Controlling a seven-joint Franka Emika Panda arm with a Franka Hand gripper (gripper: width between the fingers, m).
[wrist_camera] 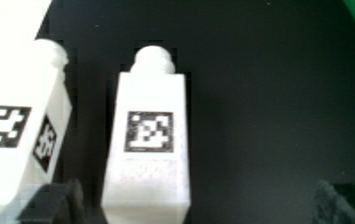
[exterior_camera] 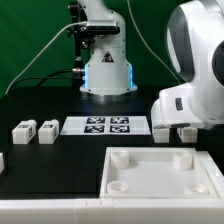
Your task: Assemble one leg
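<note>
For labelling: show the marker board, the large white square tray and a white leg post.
Marker board (exterior_camera: 106,126): exterior view, centre.
Large white square tray (exterior_camera: 160,173): exterior view, bare floor.
White leg post (wrist_camera: 151,131): wrist view, marker face.

Leg (wrist_camera: 151,135): white rectangular post, lying flat. One black-and-white square marker faces up (about mid-length). It has a rounded peg on the end farthest from the pincer (wrist_camera: 199,203). It sits inside the pincer's wide gap, nearer one side. Second leg (wrist_camera: 23,115): same sort, parallel, just outside that side.
</note>
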